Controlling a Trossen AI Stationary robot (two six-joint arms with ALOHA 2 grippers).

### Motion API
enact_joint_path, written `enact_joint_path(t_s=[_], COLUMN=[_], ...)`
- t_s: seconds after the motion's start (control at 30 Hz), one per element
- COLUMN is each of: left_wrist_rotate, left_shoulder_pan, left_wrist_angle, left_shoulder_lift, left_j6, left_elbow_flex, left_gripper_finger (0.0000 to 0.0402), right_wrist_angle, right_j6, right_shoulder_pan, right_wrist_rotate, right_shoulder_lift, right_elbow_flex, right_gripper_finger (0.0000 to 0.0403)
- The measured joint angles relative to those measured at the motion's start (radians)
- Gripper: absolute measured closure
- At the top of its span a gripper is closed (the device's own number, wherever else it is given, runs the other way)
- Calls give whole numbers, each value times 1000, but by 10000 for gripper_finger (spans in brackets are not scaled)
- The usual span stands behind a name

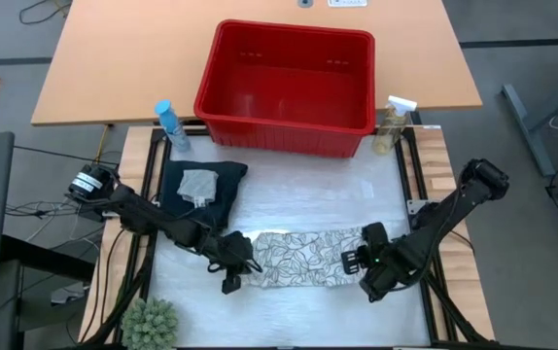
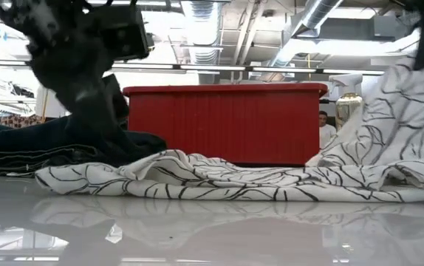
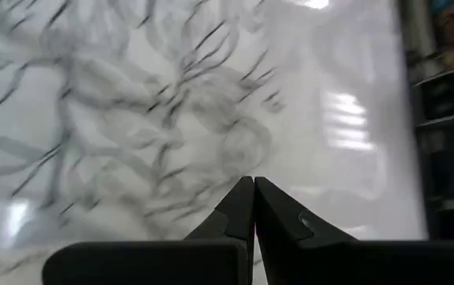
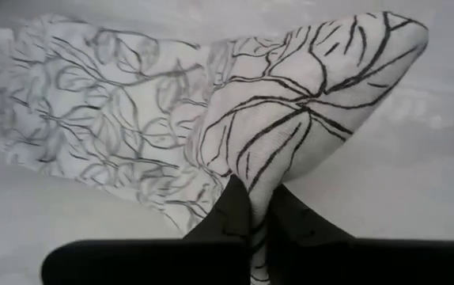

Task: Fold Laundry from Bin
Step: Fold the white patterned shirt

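a: behind the glossy white table (image 1: 289, 306) i see the big red rectangular plastic bin (image 1: 289, 87). where's the cloth?

b: the white cloth with grey leaf print (image 1: 303, 260) lies stretched between my arms, near the front edge. the right gripper (image 4: 257, 207) has pinched one end and holds it raised. the left gripper (image 3: 254, 184) is fully closed, empty, over the other end.

a: the rest?

b: folded dark navy trousers (image 1: 216, 190) with a small grey cloth (image 1: 199, 185) on top, by the bin.

— Was there any writing you could read?
— None. The two spray bottles (image 1: 172, 124) by the red bin (image 1: 289, 89) had labels, but they were too small to make out.
— Anything on the bin itself?
— It bore no legible mark.
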Motion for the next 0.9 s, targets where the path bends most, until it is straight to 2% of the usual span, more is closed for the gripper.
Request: enact_joint_path(t_s=[0.17,0.43,0.53,0.9], left_wrist_rotate=[-37,-31,-44,-108], left_shoulder_pan=[-2,-2,-2,-2], left_wrist_angle=[-89,141,222,260], left_shoulder_lift=[0,0,1,1], left_j6=[27,-77,-108,-116], left_elbow_flex=[-16,-173,-195,-199], left_gripper_finger=[401,401,401,401], right_wrist_angle=[27,225,296,556], right_j6=[-92,-291,-358,-569], right_shoulder_pan=[-54,-147,-181,-306], right_wrist_rotate=[3,6,6,-21], right_shoulder_lift=[0,4,12,72], right_elbow_flex=[33,44,44,45], right_gripper_finger=[369,369,369,369])
